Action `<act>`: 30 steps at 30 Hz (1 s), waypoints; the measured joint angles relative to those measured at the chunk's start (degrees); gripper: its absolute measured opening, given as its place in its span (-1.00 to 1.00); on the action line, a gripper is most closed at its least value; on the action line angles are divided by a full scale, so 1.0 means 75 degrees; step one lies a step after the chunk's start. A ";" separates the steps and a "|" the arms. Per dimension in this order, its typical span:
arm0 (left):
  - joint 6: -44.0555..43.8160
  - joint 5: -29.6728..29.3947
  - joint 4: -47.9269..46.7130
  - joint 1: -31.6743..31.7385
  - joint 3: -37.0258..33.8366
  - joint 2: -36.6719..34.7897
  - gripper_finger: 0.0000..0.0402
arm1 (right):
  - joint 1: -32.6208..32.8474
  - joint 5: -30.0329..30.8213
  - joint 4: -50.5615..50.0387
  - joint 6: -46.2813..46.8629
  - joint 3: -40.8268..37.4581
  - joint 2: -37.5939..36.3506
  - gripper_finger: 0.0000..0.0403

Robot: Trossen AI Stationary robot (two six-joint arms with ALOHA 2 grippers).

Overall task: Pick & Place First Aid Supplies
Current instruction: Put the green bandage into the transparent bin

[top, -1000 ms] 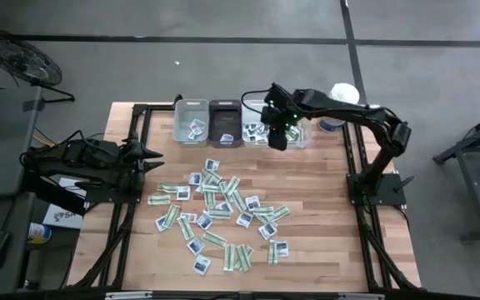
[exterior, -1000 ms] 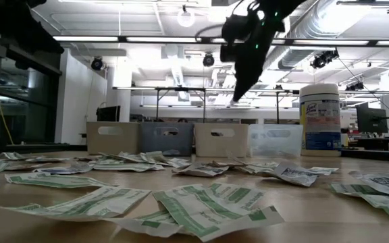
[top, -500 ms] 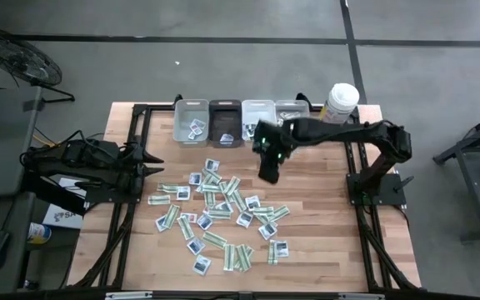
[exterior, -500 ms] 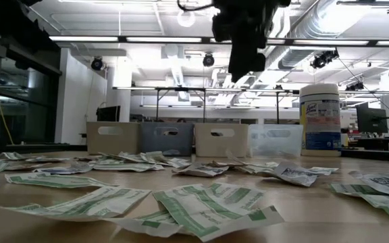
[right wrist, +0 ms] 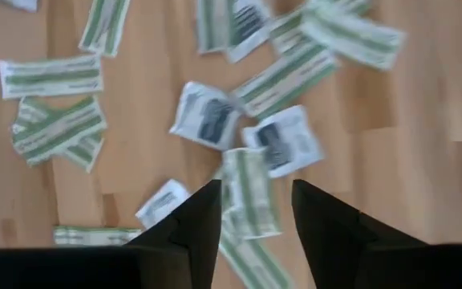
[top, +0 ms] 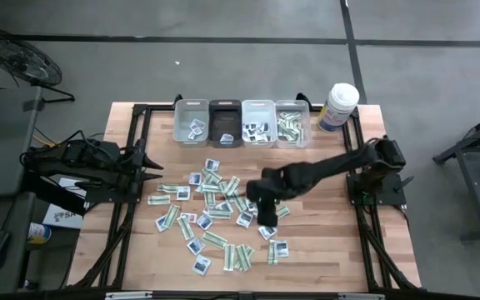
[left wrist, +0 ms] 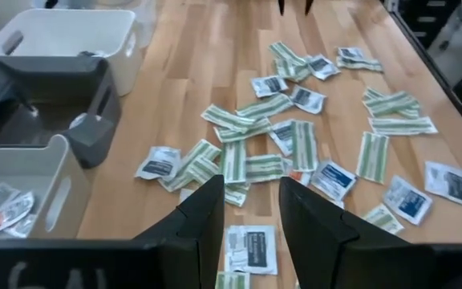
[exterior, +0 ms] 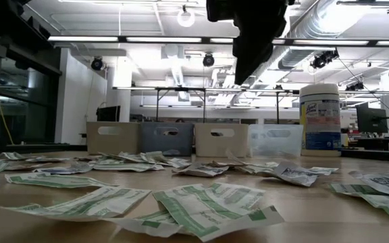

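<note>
Parted and empty, the right gripper [right wrist: 249, 210] hangs over the first aid supplies [top: 219, 208] scattered mid-table. Overlapping packets could come up together. Left gripper [left wrist: 247, 210], jaws also apart and empty, waits at the table's left edge.

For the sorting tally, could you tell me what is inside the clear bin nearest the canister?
The clear bin holds a heap of green-and-white strip packets. Anything under that heap, and the bin floor, is covered.
</note>
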 joint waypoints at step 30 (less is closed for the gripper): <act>0.0146 0.0453 -0.0050 0.0003 0.0000 0.0000 -0.41 | 0.0473 0.0736 0.0898 0.0155 0.0003 0.1891 0.19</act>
